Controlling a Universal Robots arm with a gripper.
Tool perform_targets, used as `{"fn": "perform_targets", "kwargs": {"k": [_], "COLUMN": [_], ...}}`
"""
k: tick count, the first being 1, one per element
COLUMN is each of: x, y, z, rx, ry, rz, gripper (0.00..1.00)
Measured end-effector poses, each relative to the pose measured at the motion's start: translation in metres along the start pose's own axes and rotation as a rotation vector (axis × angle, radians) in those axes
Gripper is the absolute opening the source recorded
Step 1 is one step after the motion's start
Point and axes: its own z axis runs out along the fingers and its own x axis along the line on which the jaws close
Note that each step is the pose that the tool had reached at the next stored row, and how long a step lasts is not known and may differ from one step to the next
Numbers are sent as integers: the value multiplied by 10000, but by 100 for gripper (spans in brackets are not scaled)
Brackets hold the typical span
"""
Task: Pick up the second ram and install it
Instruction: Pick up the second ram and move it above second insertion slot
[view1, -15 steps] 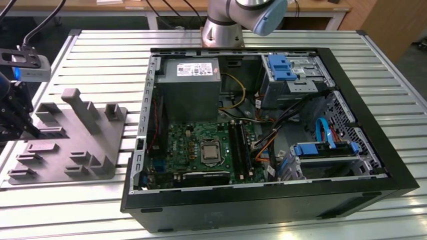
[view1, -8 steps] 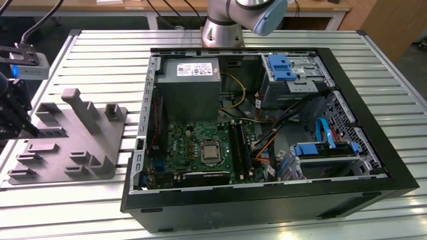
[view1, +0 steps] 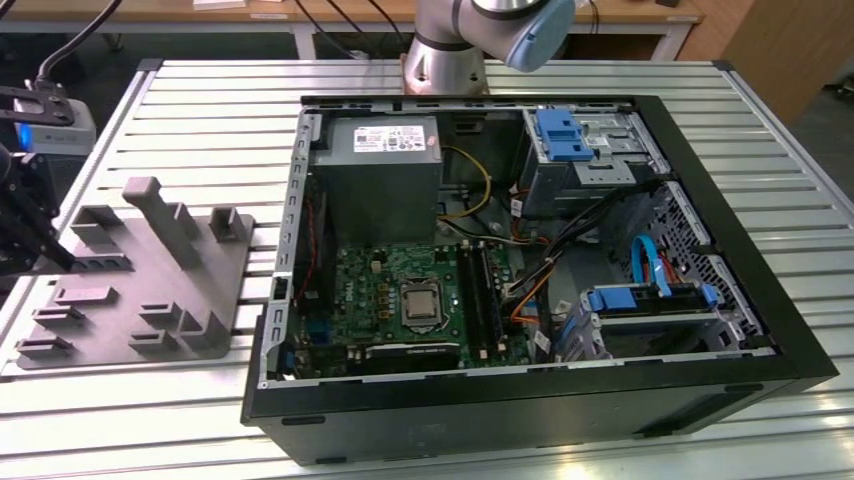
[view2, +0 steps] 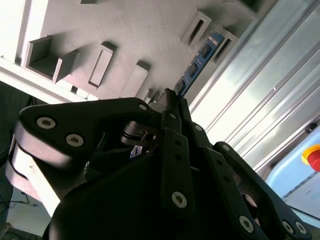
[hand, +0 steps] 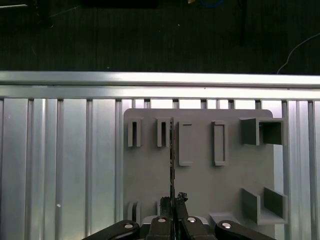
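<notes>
My gripper is shut on the second ram, a long thin stick with dark chips, holding it by one end. The stick points out from the fingertips over the grey slotted plate. In the first wrist view the ram shows edge-on as a thin dark line, running from the gripper toward the plate's row of holders. In the exterior view the gripper is at the far left with the ram slanting down toward the plate. I cannot tell whether its tip touches the plate.
An open black computer case lies at the exterior view's right of the plate. Inside are a green motherboard with long dark memory slots, a grey power supply and blue drive bays. The arm's base stands behind the case.
</notes>
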Motion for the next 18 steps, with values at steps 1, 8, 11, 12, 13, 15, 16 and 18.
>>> {"fn": "perform_targets", "kwargs": {"k": [1,8,11,12,13,15,16,18], "x": [0,-3,-4,-4,-5,-6,-7,-8], "y": [0,2,2,3,3,3,4,4], "z": [-7,-52,-75,-84,-92,-114,-127,-154], "rx": [0,1,1,1,1,1,0,1], "ry": [0,0,-1,-1,-1,-1,0,-1], "rz": [0,0,0,0,0,0,-1,-1], "gripper": [14,14,14,14,14,14,14,14]}}
